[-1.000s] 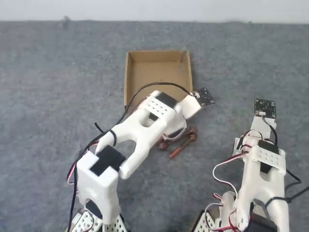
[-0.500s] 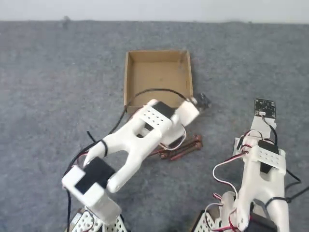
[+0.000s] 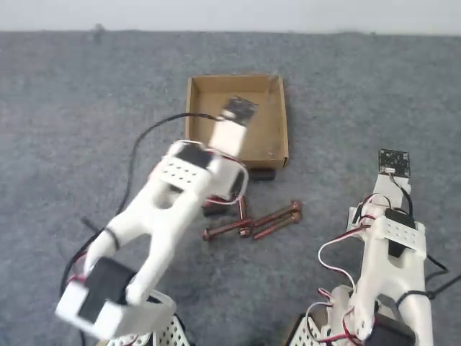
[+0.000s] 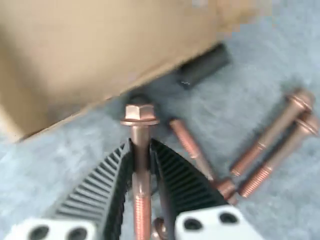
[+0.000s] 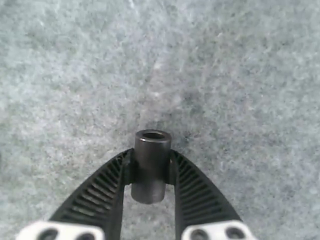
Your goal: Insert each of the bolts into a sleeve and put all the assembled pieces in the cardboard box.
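Left wrist view: left pincer (image 4: 141, 145) clamps copper hex-head bolt (image 4: 140, 114); right pincer (image 5: 151, 155) grips dark tubular sleeve (image 5: 150, 177); mating likely needs alignment.

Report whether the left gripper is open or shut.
Shut on a bolt; the left gripper clamps its shank, head toward the cardboard box.

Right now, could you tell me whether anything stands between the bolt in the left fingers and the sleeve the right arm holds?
Loose bolts do. The bolt and the sleeve are each gripped; between the arms, loose bolts lie flat on the carpet.
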